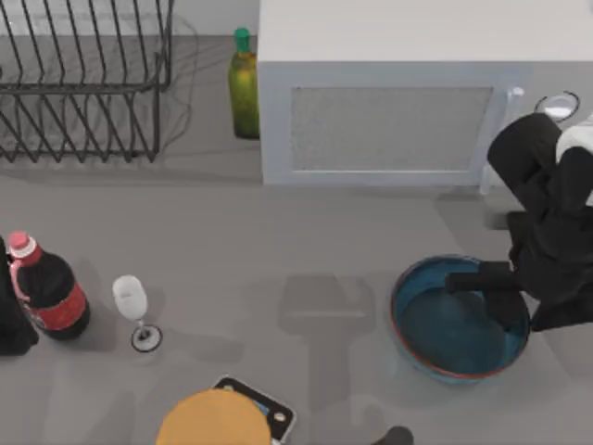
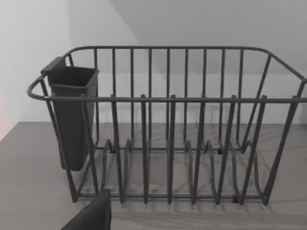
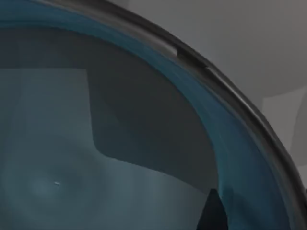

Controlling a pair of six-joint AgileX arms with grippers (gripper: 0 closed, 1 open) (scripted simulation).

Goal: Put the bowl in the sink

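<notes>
Right now the bowl (image 1: pixel 460 320) sits on the counter (image 1: pixel 306 232) in front of the microwave (image 1: pixel 394 111), toward that oven's right-hand end and well apart from its door. My right arm reaches down over the bowl from the right side of the counter, and the right end effector (image 1: pixel 491 295) is inside the bowl, at its right part near the rim. Whether its fingers are spread or pressed together I cannot tell, since the dark arm covers them from above. The right wrist view looks closely into the teal inside of the bowl (image 3: pixel 120 143), with a dark fingertip (image 3: pixel 213 211) just above the glaze.

Around the microwave: a green bottle (image 1: pixel 244 83) stands just beside its left wall, and a wire dish rack (image 1: pixel 83 83) sits farther left of that. Well in front and to the left of the microwave stand a wine glass (image 1: pixel 134 311) and, beyond it, a cola bottle (image 1: pixel 46 287) with a pink cap. A round orange-topped thing (image 1: pixel 211 419) lies on a small scale (image 1: pixel 269 408) at the front edge of the counter. None of these touches the bowl.

My left arm is parked at the counter's left edge beside the cola bottle; its wrist view faces the dish rack (image 2: pixel 168 129) with a dark cutlery cup (image 2: pixel 72 115) hooked on one end.
</notes>
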